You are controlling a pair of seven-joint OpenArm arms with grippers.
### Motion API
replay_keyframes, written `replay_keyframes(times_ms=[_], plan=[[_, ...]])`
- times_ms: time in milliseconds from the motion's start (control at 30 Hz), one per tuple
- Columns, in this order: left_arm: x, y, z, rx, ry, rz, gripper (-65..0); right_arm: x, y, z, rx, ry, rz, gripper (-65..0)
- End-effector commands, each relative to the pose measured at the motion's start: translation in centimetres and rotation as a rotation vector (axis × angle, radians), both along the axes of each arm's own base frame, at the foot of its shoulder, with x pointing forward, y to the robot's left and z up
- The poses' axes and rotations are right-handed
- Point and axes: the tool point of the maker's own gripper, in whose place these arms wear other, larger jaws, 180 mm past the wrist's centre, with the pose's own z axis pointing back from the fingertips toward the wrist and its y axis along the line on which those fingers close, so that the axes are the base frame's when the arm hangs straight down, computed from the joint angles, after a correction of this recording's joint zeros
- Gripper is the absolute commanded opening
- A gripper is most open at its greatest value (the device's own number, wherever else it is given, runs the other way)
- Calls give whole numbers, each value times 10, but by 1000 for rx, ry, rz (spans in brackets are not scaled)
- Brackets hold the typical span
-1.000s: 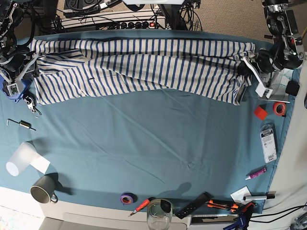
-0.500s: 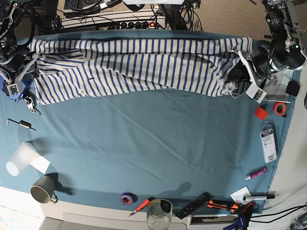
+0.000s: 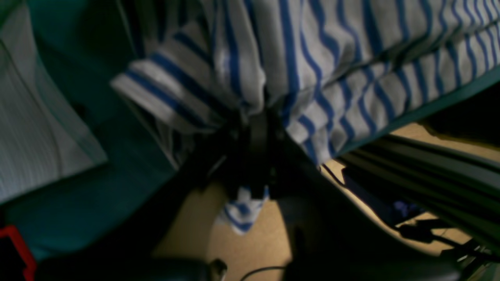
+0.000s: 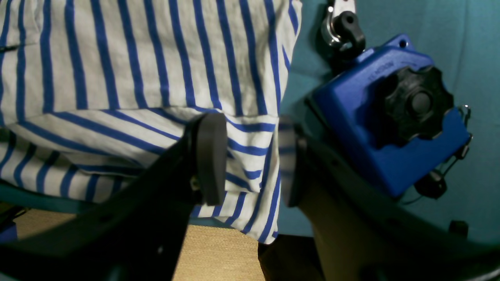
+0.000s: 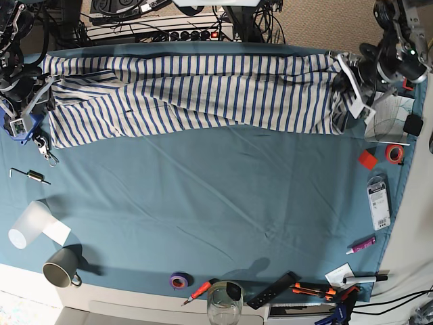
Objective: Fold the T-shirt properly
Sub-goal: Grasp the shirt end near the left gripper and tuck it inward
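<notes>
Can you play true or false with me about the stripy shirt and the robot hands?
1. The left gripper is pinching the T-shirt. True: its jaws are shut on a bunch of striped cloth.
2. The right gripper is squeezed tight on the shirt. False: its jaws stand apart, with a shirt corner showing between them.
3. The shirt is folded into a neat little square. False: it lies stretched in a long band along the far edge of the table.
4. A blue clamp sits beside the right gripper. True.
5. The grey mug sits on top of the shirt. False: it stands at the near corner, well apart from the shirt.
</notes>
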Motion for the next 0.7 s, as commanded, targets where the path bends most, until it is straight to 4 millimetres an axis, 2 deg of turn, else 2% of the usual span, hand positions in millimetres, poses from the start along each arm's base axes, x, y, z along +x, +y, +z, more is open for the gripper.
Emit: replay_keyframes(times_ms=[0, 33, 133, 200, 367, 667], plan=[[2, 2, 5, 5, -26, -2, -650, 8, -3, 13, -19, -42, 13, -428], [1, 2, 5, 0, -28, 0, -604, 8, -3, 13, -19, -42, 13, -428], [5, 3, 6, -14, -39, 50, -403, 8, -3, 13, -19, -42, 13, -428], [10, 9, 7, -2, -59, 100, -338, 8, -3, 13, -19, -42, 13, -428], [9, 22, -1, 42, -34, 166, -336, 8, -3, 13, -19, -43, 13, -428], [-15, 18, -47, -44, 122, 250, -336, 8, -2, 13, -18, -45, 13, -428]])
